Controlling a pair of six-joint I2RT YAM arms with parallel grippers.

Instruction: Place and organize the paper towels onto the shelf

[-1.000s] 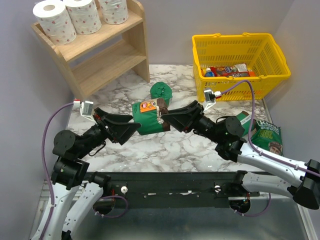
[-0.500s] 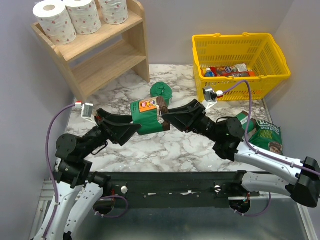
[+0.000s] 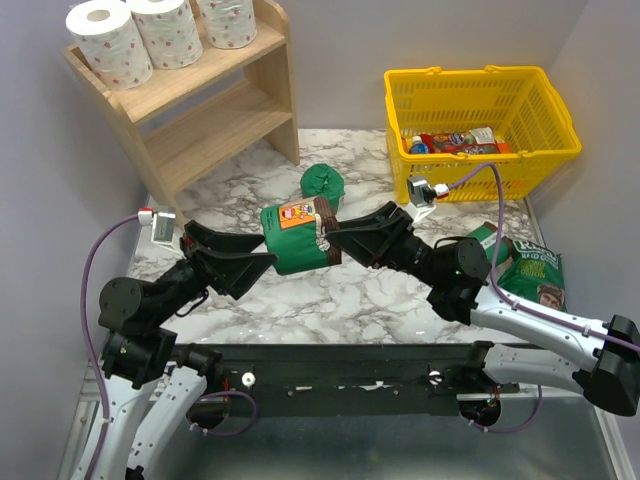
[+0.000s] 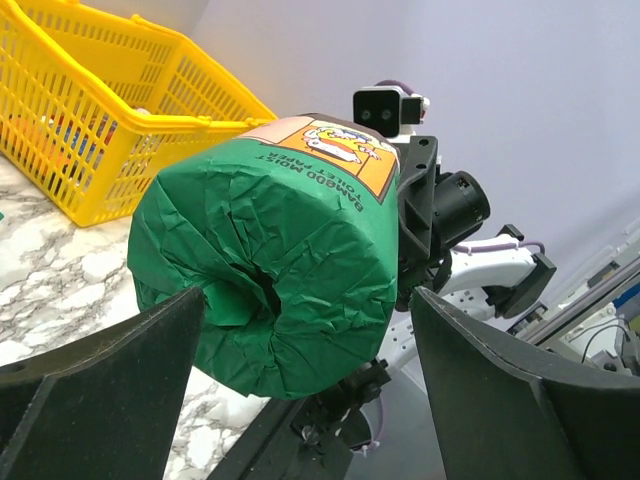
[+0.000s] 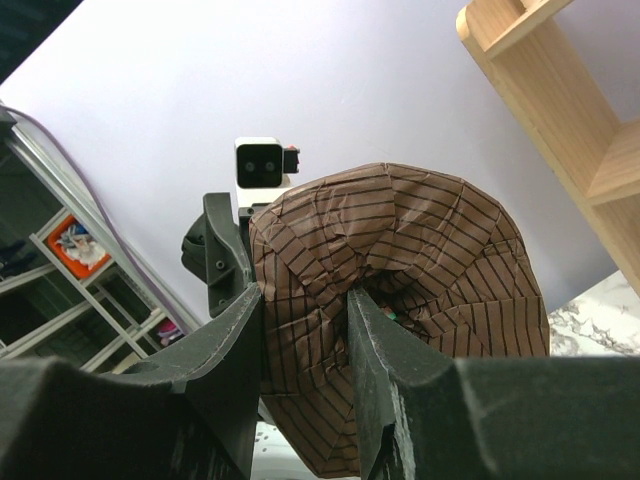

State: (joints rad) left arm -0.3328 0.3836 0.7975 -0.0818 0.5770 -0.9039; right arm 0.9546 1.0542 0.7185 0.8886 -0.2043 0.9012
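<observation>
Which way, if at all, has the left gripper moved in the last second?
Yes. The left gripper drifted slightly left and toward the near edge, away from the shelf.

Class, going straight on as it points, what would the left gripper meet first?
The green roll, pinched by the right gripper: it sits directly ahead, between the open fingers of the left gripper.

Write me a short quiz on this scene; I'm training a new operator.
1. True or false: the left gripper is shut on the green roll.
2. How many white rolls stand on the top tier of the shelf?
3. Which part of the green roll does the right gripper pinch? A) brown end B) orange label C) green end
Key: 1 false, it is open; 2 three; 3 A.
</observation>
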